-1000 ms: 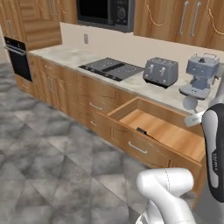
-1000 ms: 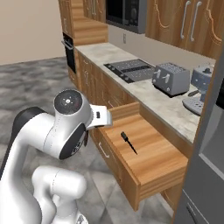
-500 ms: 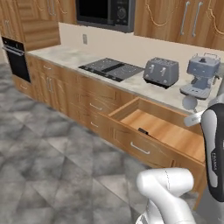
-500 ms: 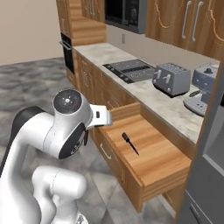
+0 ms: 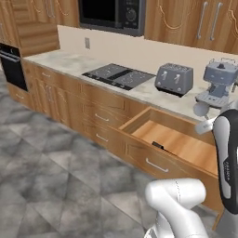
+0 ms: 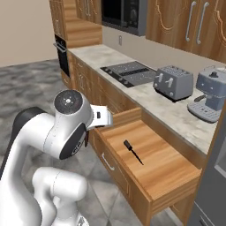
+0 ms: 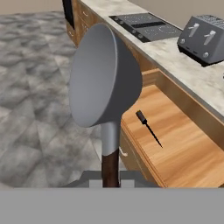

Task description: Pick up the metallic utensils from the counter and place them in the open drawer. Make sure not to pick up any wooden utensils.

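From the left base view I see the drawer (image 5: 183,145) pulled open under the toaster (image 5: 174,79), with a dark knife (image 5: 158,146) lying just inside its front edge.

In the right base view the knife (image 6: 132,152) lies on the drawer (image 6: 170,165) floor, nearer the front left corner, point toward the near right.

In the hand view my gripper (image 7: 110,181) is clamped on the brown handle of a grey metal utensil (image 7: 103,76), its rounded head upright, held out in front of the drawer (image 7: 186,148) and the knife (image 7: 148,127).
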### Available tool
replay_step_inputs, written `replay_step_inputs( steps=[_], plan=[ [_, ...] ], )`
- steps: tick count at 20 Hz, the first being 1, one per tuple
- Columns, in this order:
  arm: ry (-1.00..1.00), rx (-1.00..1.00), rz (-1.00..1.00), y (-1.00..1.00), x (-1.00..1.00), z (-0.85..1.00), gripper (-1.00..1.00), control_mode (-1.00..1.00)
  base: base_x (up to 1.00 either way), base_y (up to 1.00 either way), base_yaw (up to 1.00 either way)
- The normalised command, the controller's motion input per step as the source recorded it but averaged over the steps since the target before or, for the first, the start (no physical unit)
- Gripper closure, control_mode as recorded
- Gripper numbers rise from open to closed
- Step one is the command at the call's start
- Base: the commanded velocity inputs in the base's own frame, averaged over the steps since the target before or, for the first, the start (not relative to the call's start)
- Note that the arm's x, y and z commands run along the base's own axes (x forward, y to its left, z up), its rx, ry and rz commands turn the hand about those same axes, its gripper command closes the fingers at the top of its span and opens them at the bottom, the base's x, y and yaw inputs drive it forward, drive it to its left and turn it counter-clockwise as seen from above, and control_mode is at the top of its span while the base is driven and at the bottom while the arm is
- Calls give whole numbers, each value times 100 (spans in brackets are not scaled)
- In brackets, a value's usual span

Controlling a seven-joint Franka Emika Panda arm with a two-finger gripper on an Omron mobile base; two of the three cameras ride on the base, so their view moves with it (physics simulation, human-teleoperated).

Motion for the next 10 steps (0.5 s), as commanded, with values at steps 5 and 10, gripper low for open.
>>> replay_step_inputs(
  steps=[5,10],
  plan=[
    [0,0,0,0,0,0,100,100,41,0,-12],
    [0,0,0,0,0,0,100,100,32,0,-11]
  ],
)
